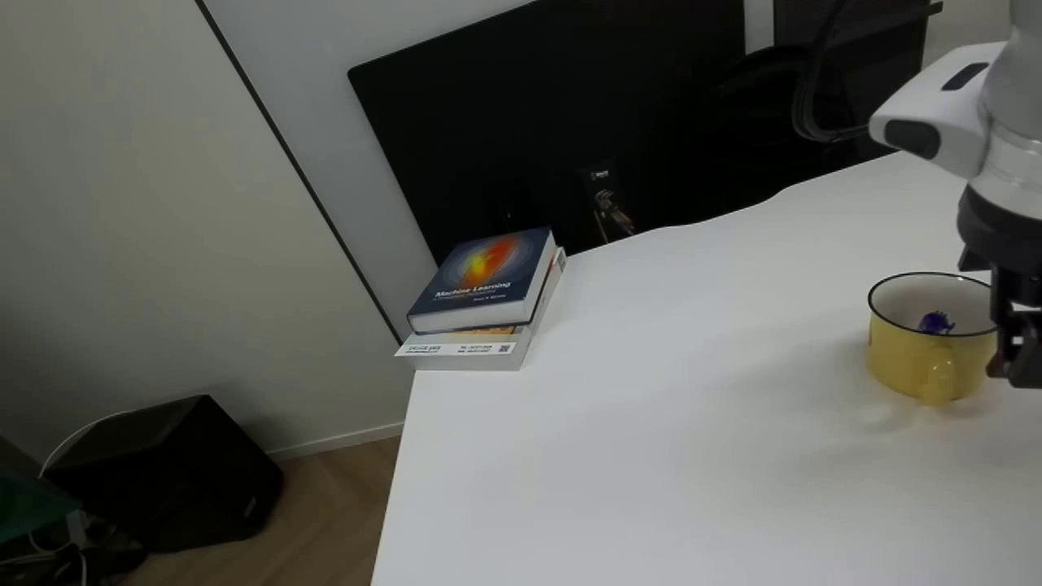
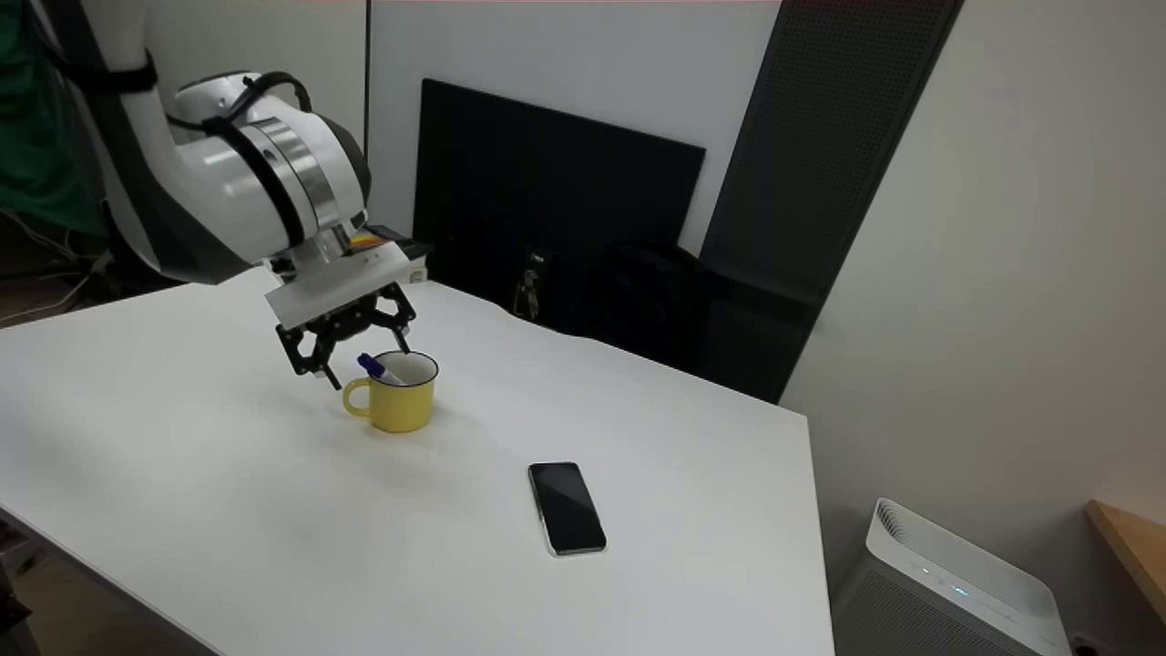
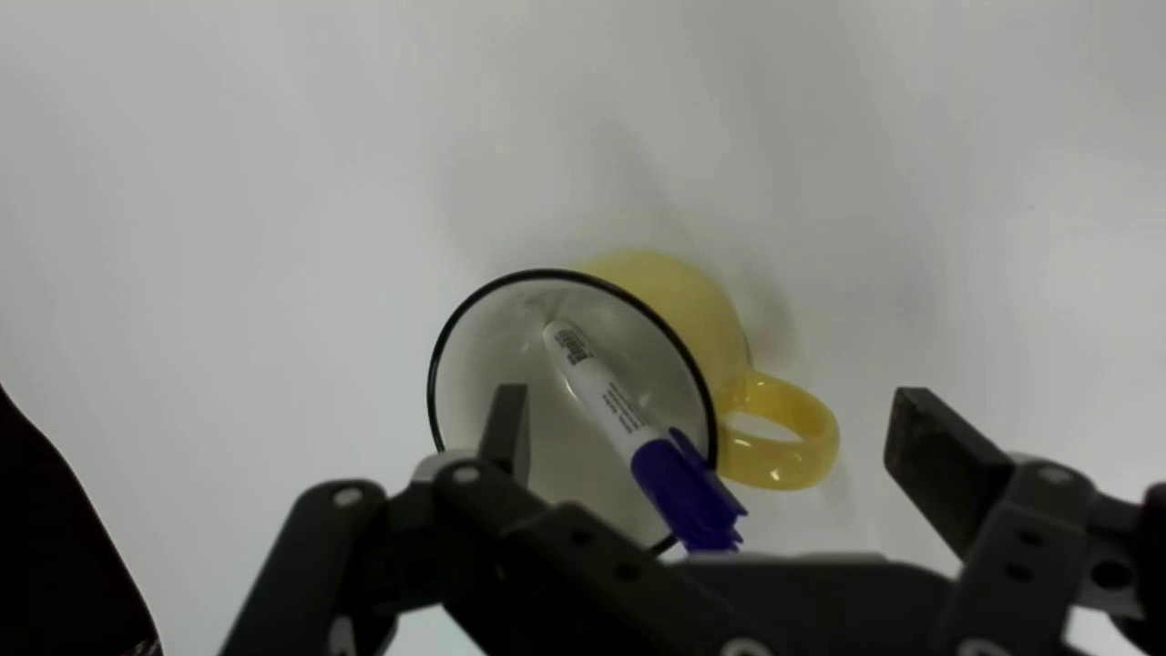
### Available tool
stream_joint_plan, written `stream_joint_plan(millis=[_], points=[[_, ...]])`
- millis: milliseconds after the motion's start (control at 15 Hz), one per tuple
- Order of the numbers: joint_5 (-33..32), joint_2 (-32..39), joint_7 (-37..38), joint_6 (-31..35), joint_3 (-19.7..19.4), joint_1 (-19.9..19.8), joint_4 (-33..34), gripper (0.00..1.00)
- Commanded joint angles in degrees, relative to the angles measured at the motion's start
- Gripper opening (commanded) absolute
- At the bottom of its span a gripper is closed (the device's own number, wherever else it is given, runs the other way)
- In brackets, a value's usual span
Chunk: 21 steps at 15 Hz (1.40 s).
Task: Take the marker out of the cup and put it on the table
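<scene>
The cup [image 2: 401,410] is a yellow mug with a dark rim, upright on the white table [image 2: 410,547]. Inside it leans the marker [image 3: 619,410], white-bodied, its blue cap rising past the rim near the handle. Only the blue cap end of the marker [image 1: 936,322] shows in an exterior view. My gripper [image 2: 372,369] is tilted just above the cup, open, with one finger on each side of the cap and touching neither side of it. In the wrist view the left finger [image 3: 507,437] overlaps the cup's mouth; the right one stands beyond the handle.
A black phone [image 2: 567,508] lies on the table in front of the cup. Stacked books [image 1: 480,285] rest at a table corner. A large dark monitor [image 2: 547,200] stands behind the table's back edge.
</scene>
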Motion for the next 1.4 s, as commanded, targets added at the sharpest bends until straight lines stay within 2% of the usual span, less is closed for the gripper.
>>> stream_joint_plan(millis=[0,467,1333], points=[[-3.2,4.6,4.6,-1.5,-0.9,2.3,5.5,1.00],[-2.6,6.6,4.1,-2.9,-0.8,3.4,8.6,1.00],[0.2,3.7,2.6,-7.3,0.1,3.0,7.0,1.00]])
